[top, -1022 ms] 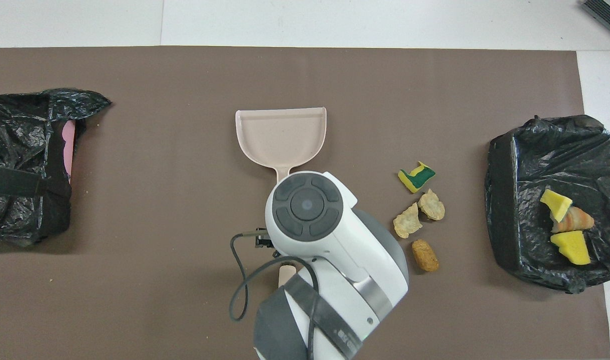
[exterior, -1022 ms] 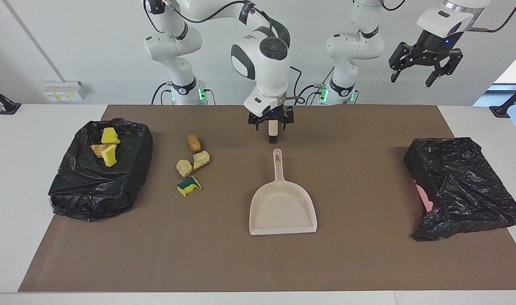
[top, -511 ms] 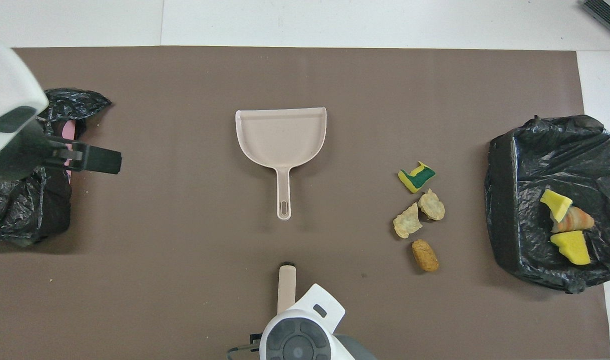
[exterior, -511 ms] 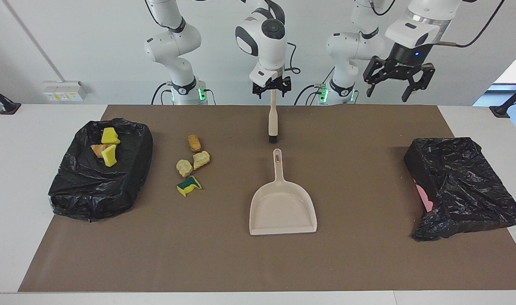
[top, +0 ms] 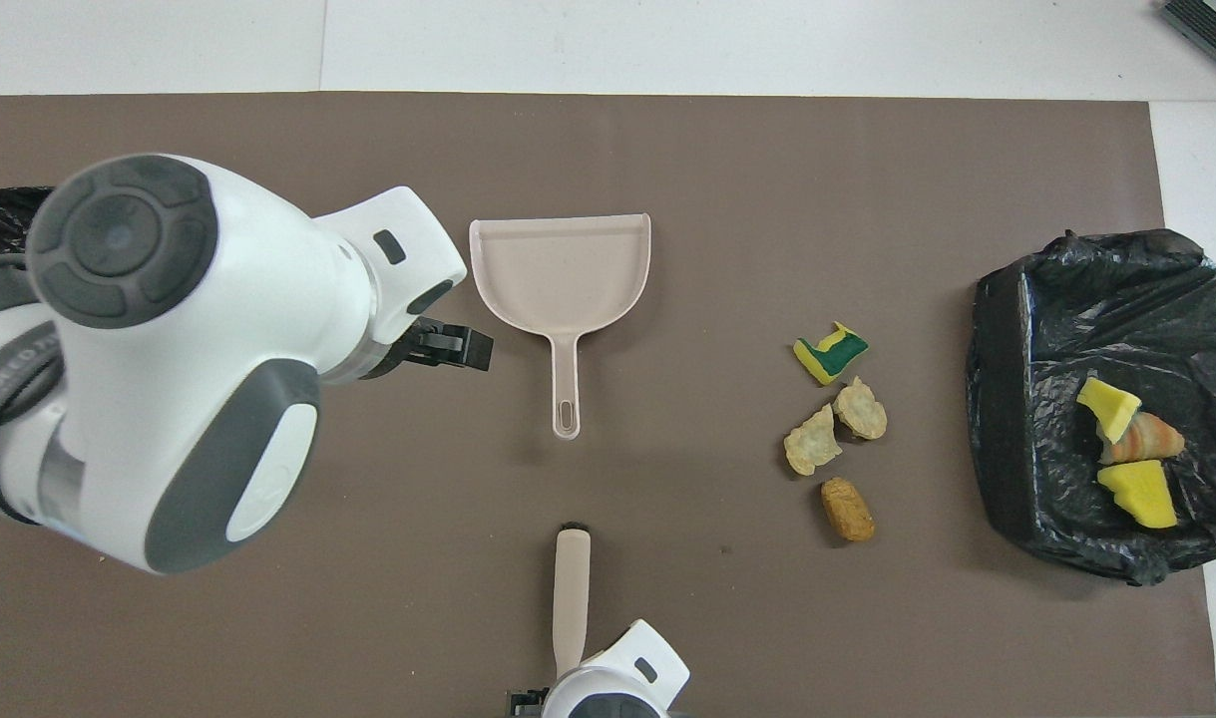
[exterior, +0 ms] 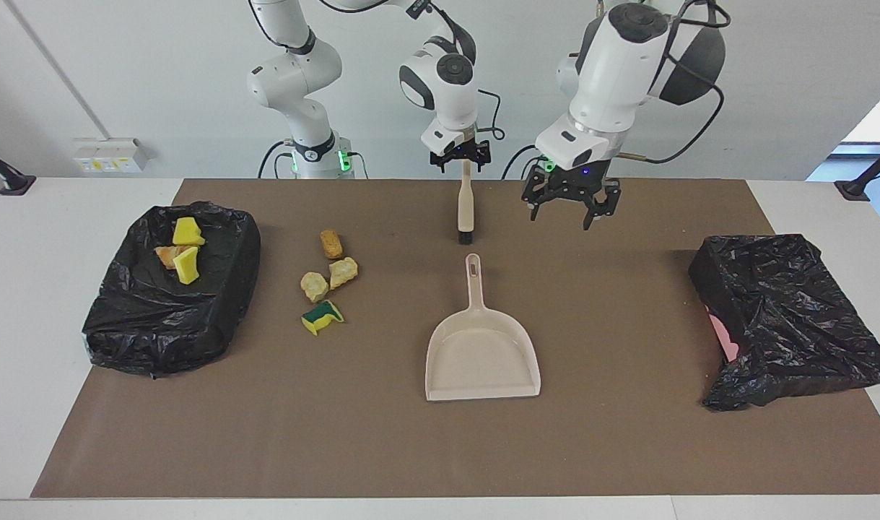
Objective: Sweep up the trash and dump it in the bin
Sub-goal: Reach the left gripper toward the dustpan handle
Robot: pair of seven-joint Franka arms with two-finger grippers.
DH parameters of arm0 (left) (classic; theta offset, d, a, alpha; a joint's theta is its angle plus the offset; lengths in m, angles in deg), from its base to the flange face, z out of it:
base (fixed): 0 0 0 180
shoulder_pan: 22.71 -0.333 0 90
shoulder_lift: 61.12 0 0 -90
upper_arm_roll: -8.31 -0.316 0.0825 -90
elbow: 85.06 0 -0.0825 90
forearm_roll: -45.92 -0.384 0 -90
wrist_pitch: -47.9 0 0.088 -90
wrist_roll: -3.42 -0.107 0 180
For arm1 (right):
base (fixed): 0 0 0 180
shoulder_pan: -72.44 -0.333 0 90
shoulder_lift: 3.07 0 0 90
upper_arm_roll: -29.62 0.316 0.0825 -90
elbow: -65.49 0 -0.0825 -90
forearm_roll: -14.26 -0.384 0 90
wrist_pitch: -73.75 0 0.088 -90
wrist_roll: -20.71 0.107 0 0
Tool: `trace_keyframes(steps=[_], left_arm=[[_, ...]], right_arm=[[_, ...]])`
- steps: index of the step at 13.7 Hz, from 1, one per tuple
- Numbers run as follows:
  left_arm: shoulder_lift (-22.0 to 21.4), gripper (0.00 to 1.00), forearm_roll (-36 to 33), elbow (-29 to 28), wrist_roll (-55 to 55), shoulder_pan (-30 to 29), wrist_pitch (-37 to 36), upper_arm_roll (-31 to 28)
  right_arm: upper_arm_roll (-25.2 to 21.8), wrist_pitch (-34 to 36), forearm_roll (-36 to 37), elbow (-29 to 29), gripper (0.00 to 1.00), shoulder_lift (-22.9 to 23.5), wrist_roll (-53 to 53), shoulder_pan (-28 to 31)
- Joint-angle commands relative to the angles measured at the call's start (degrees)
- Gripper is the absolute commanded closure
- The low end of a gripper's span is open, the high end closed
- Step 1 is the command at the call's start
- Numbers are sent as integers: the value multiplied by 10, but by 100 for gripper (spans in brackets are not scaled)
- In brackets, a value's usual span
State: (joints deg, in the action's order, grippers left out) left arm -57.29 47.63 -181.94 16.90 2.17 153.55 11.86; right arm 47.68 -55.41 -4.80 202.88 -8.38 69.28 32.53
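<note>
Brown matting point(exterior: 382, 433) is spread over the white table point(exterior: 50, 238), and the beige dustpan point(exterior: 481, 354) is laid flat on it near the middle, handle toward the robots. The beige brush point(exterior: 465, 206) is seen nearer to the robots than the dustpan handle and in line with it; its upper end sits at the right gripper point(exterior: 460, 156), though it is not clamped there, the fingers being spread. The right gripper is placed over the mat's edge nearest the robots. The left gripper point(exterior: 569, 209) is held in the air with its fingers spread and nothing between them, over bare mat beside the dustpan handle, toward the left arm's end of the table. Four pieces of the trash lie loose on the mat between the dustpan and a black-lined bin point(exterior: 216, 318): an orange-brown lump point(exterior: 331, 243), two tan lumps point(exterior: 343, 272) touching or almost touching each other, and a yellow-and-green sponge point(exterior: 322, 316) farthest from the robots. Inside that bin, at the right arm's end of the table, three more pieces are found together: two yellow sponge chunks point(exterior: 187, 231) and a bread-like lump point(exterior: 165, 253) between them. A second black-bagged bin point(exterior: 793, 318) is set at the left arm's end, with a strip of pink showing at one side.
</note>
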Motion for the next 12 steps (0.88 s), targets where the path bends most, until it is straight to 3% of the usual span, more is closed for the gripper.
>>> trace_keyframes(steps=[1, 4, 8, 9, 11, 12], left_arm=[[16, 0, 0, -23, 23, 29, 45, -10], [80, 0, -7, -25, 68, 62, 97, -11], [121, 0, -7, -26, 89, 67, 139, -10], [129, 0, -7, -26, 91, 67, 147, -10], [143, 0, -7, -28, 103, 75, 164, -10], [146, 0, -7, -33, 113, 79, 176, -10]], right_arm=[[-2, -31, -13, 9, 0, 7, 12, -11], [-2, -34, -13, 17, 0, 10, 20, -34], [-2, -39, -13, 17, 0, 18, 25, -39], [-1, -40, -12, 17, 6, 19, 22, -39], [-2, -40, -12, 17, 65, 19, 20, -39], [-2, -42, -12, 17, 84, 20, 25, -39]])
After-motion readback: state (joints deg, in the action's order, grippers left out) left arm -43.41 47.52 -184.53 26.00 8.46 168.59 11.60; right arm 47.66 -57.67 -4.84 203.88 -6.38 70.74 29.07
